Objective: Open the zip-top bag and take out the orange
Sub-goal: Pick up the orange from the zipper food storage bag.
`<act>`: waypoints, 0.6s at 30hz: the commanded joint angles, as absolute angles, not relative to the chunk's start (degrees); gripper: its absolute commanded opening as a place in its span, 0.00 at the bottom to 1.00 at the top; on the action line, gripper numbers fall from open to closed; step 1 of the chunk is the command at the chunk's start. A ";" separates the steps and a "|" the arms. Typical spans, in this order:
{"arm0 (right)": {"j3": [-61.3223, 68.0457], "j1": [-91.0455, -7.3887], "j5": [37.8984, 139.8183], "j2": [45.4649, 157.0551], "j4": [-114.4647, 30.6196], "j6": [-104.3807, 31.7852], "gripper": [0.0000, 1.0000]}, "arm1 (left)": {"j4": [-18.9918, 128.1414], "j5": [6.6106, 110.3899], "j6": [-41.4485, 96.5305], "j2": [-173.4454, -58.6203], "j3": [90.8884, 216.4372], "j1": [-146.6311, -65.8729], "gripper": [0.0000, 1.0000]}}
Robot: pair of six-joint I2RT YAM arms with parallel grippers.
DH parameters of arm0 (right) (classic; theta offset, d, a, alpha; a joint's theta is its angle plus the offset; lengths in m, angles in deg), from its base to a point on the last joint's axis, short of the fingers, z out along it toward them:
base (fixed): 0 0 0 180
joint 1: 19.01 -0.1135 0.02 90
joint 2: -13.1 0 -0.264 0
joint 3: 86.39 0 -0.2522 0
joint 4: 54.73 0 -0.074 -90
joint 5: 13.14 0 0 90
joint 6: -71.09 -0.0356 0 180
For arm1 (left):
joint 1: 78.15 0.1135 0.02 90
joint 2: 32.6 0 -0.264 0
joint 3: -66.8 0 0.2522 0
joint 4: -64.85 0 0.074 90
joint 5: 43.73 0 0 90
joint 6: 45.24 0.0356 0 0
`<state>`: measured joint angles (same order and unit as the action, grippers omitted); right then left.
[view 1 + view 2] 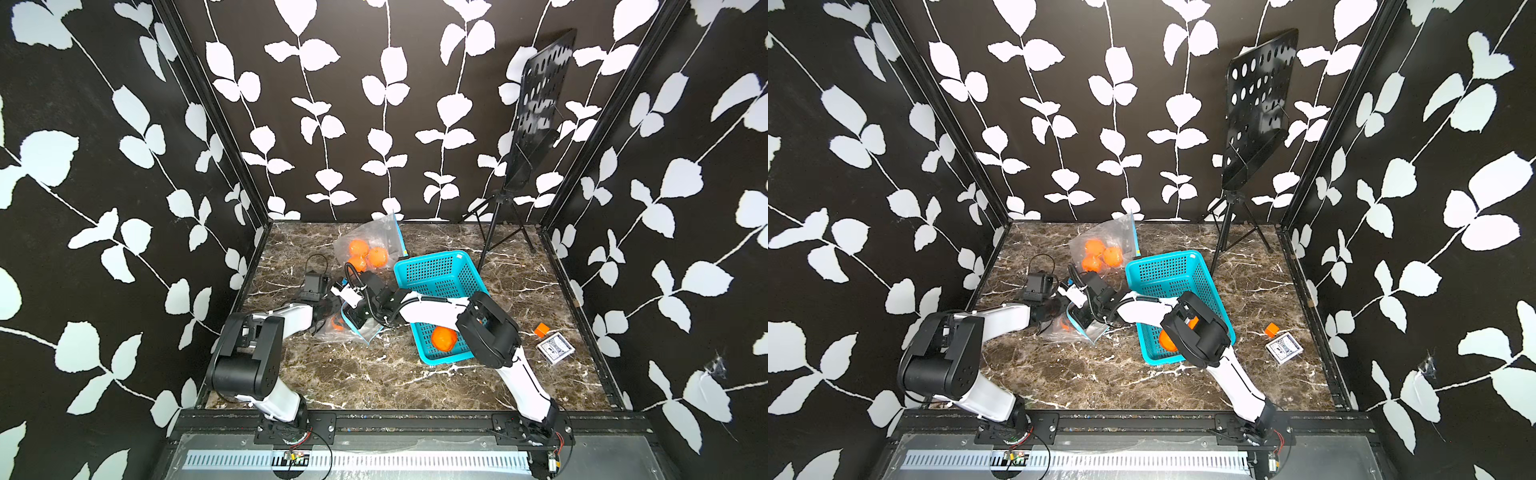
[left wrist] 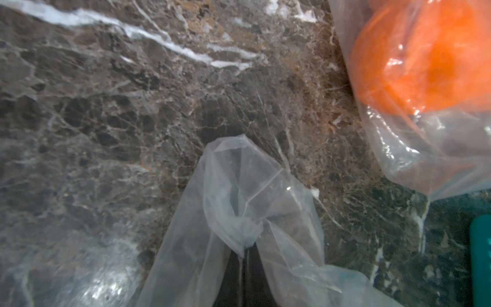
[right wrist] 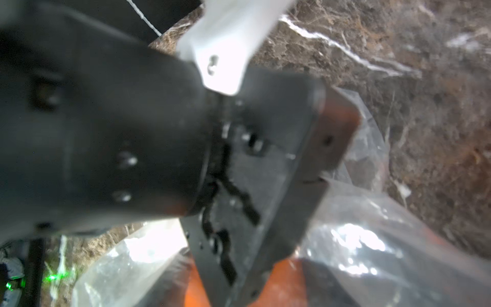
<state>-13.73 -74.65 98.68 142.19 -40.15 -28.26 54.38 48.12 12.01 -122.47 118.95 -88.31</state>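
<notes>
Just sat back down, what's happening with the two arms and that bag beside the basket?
Both arms meet at the clear zip-top plastic bag left of the teal perforated plastic basket. The left gripper is shut on a bunched fold of its film. The right gripper is at the bag's blue-edged mouth, its jaws hidden. The round orange sits inside the bag, not yet out. A second orange lies in the basket.

1. Left claw (image 2: 245, 256): dark jaws pressed together on a bunched fold of clear film (image 2: 239, 196).
2. Orange (image 2: 430, 63) inside the zip-top bag (image 2: 425, 159), lying on the marble tabletop (image 2: 106, 111).
3. Teal basket edge (image 2: 481, 260), near the bag.
</notes>
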 commanded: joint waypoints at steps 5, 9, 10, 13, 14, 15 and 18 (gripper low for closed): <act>-9.02 -73.52 93.78 135.91 -31.49 -24.81 0.42 | 54.17 45.60 11.57 -123.22 117.85 -88.69 0.00; -7.05 -73.57 89.23 132.85 -31.29 -23.93 0.42 | 53.27 42.99 11.76 -122.80 117.82 -88.70 0.00; -5.86 -73.55 88.43 132.22 -32.61 -23.94 0.42 | 52.91 42.07 11.93 -122.65 117.83 -88.76 0.00; -3.90 -73.42 85.38 131.57 -35.30 -25.21 0.45 | 51.83 39.88 12.39 -122.59 118.14 -88.86 0.00; -3.52 -73.36 84.06 131.29 -35.83 -25.79 0.45 | 51.47 39.14 12.50 -122.68 118.22 -88.97 0.00; -2.60 -73.42 82.87 130.80 -37.35 -26.45 0.45 | 51.15 38.54 12.68 -122.74 118.34 -89.13 0.00; -1.46 -73.14 83.93 130.86 -39.97 -29.76 0.48 | 50.40 37.64 13.08 -123.21 118.92 -89.32 0.00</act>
